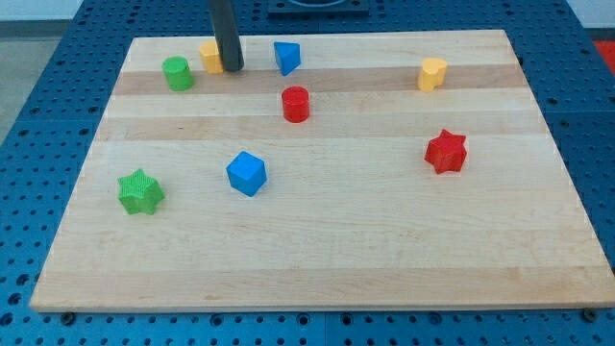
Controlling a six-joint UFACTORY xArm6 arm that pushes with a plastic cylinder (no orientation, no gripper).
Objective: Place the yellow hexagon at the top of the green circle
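Tip, a bare rod with no claw, touches the yellow hexagon beside the green circle near the board's top-left corner.

My tip rests on the board; rod upright, near the view's top.

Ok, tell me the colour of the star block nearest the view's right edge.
Red star, clearest in the camera view.

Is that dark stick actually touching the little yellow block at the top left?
Cannot tell. In the camera view my tip sits right against the yellow hexagon's right side, overlapping it, with no gap visible, but the rod hides the meeting edge.
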